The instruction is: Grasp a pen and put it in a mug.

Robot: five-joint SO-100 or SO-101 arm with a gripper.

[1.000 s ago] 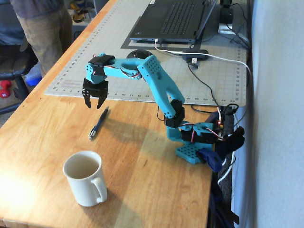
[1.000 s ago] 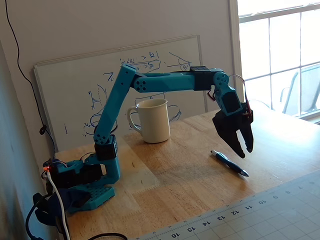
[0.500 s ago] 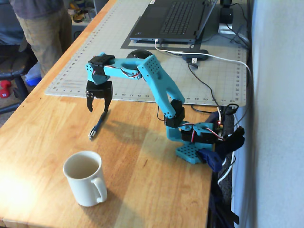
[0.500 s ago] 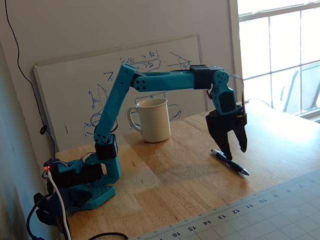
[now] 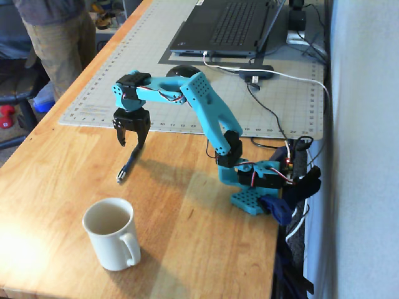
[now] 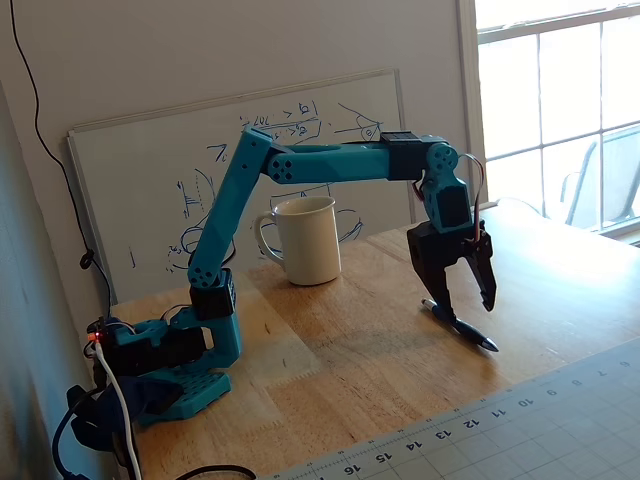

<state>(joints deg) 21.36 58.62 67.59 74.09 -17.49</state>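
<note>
wooden table (image 5: 187,230) by cutting mat (image 5: 149,56) | gripper (image 5: 131,142) part open, empty, over pen (image 5: 129,163) | mug (image 5: 113,233) near front edge

From where I sit, the pen (image 5: 129,163) loses its upper end behind the jaws in a fixed view, and in the other fixed view (image 6: 462,329) one black finger covers its rear end. I cannot tell whether the jaws touch the pen or stand clear of it. The mug (image 6: 308,240) handle is in full view. Beyond the arm, the laptop (image 5: 230,25) is cut off by the top edge. A person (image 5: 56,37) left of the laptop shows only from the waist down. The whiteboard (image 6: 150,200) writing behind the mug is too small to read.
</note>
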